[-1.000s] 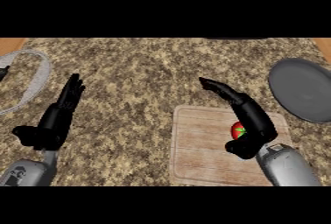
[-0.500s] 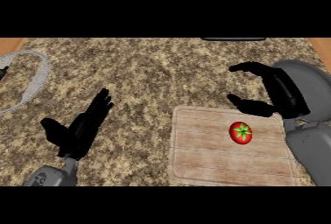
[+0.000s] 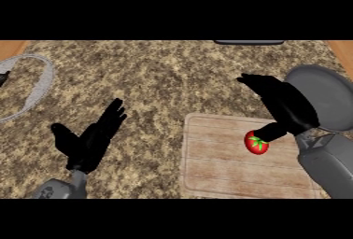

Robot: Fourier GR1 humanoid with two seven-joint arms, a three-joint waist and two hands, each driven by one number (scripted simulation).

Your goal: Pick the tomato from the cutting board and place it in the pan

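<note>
Lying on the wooden cutting board (image 3: 228,163): red tomato (image 3: 257,143), thumb of open right hand (image 3: 286,105) touching it; grey pan (image 3: 329,95) beside; left hand (image 3: 93,137) open, empty.

- Speckled brown-and-beige granite-pattern counter top (image 3: 172,79): covers nearly the whole view, from the far edge down to the near edge.
- Pale grey curved rim of a round object (image 3: 43,81): at the left edge, lying on the counter top (only part of the arc shows; what it belongs to cannot be told).
- Dark grey flat object (image 3: 248,42): at the far edge, right of centre, cut off by the edge of the view.
- Light orange-brown wooden strips (image 3: 12,46): visible at both upper corners, beyond the counter top.
</note>
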